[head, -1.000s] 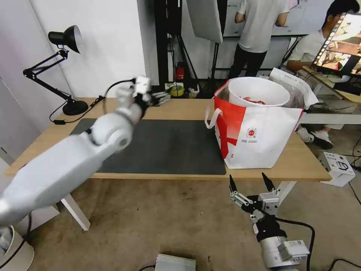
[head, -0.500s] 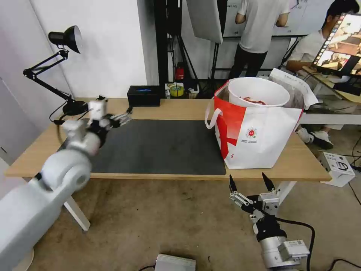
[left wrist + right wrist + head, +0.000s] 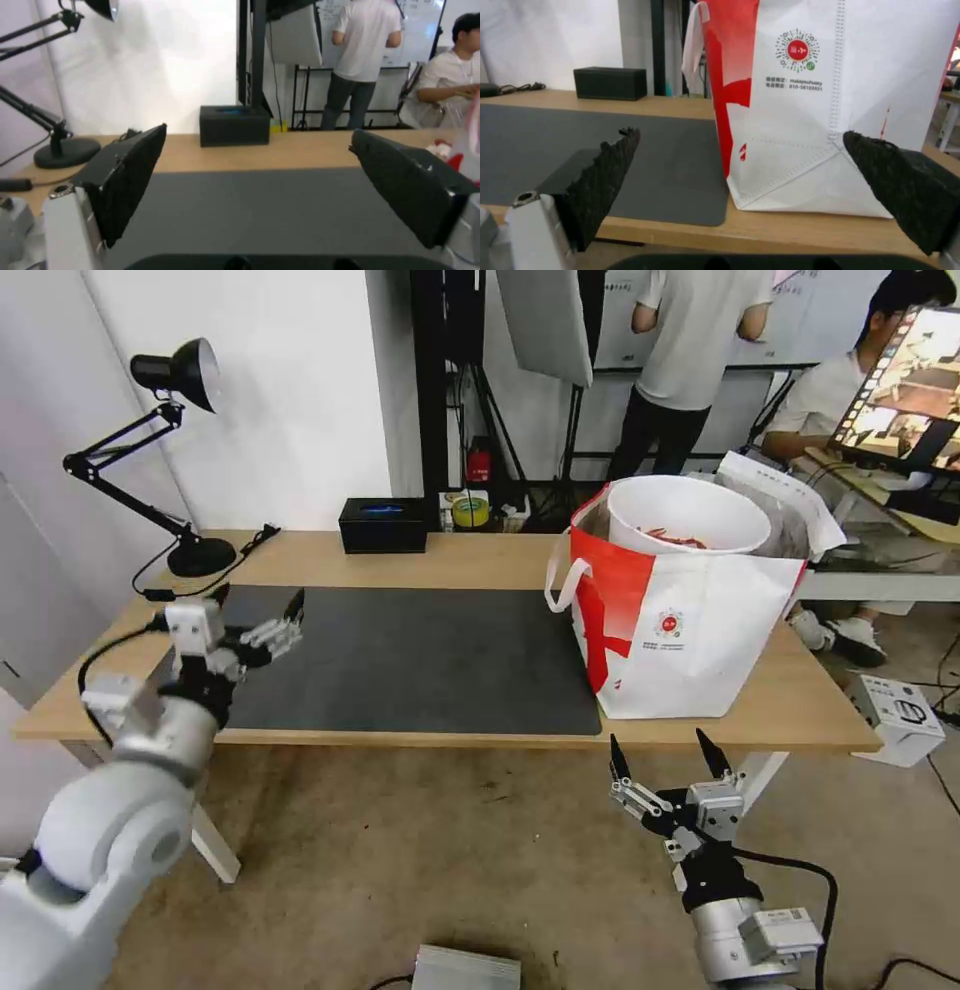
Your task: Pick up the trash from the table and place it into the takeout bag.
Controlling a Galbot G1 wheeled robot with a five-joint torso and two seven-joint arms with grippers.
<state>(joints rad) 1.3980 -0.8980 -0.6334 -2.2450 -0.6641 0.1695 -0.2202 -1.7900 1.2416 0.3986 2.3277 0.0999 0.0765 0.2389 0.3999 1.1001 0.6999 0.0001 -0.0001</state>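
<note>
Nearest the camera, the right end effector [image 3: 668, 750] is held out from the front edge of the worktop [image 3: 470, 560], higher than its top, just in front of the takeout bag [image 3: 690, 640], its two black fingers spread wide with nothing between them. In the right wrist view those fingertips [image 3: 612, 157] frame the lower corner of the bag [image 3: 830, 112] and its round red-and-green logo [image 3: 798, 50].

The left end effector [image 3: 254, 605] hovers over the end of the dark grey mat [image 3: 430, 660] farthest from the bag, well above the worktop, fingers also spread wide and holding nothing. In the left wrist view the mat [image 3: 260, 210] lies bare between its fingers [image 3: 127, 176].

The bag, white with a red side panel and white loop handles, stands upright on the worktop, its base overlapping the mat's edge. A white round bowl [image 3: 688, 513] sits in the bag's open mouth, with red shells [image 3: 675, 537] showing inside it; a sheet of clear plastic [image 3: 790, 515] lies against the bag's far rim beside the bowl.

Beyond the mat, a black tissue box [image 3: 383, 525] rests on the worktop's back edge. A black desk lamp [image 3: 185, 450] stands at the back corner farthest from the bag, its cord trailing along the wood.
</note>
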